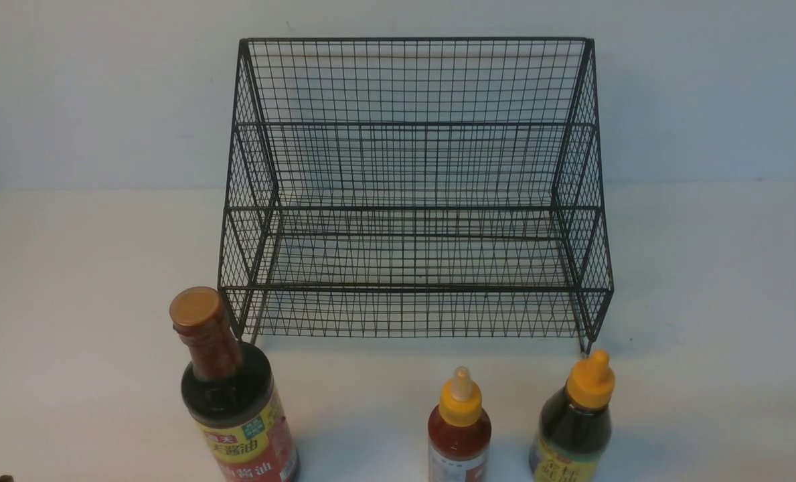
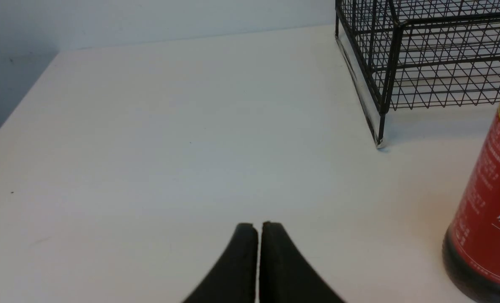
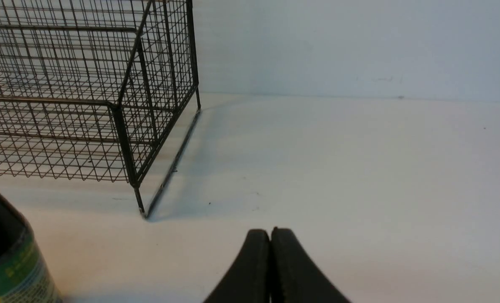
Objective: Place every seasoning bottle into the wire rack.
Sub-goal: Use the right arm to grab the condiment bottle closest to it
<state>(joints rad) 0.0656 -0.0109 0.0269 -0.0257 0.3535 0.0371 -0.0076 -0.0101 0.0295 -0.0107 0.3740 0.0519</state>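
1. You have the wire rack (image 1: 411, 201) at centre frame in the front view, standing on the white table (image 1: 69, 301).
2. All three bottles stand upright along the bottom edge, in front of the rack and outside it: soy-sauce bottle (image 1: 237, 408) lower left, red-sauce bottle (image 1: 459, 435) bottom centre, dark-sauce bottle (image 1: 575, 428) to its right.
3. Your left gripper (image 2: 258, 229) is pressed closed on nothing, with the soy-sauce bottle off to the side, not touching.
4. Your right gripper (image 3: 270, 235) is also clenched empty, and the dark-sauce bottle is apart from it.
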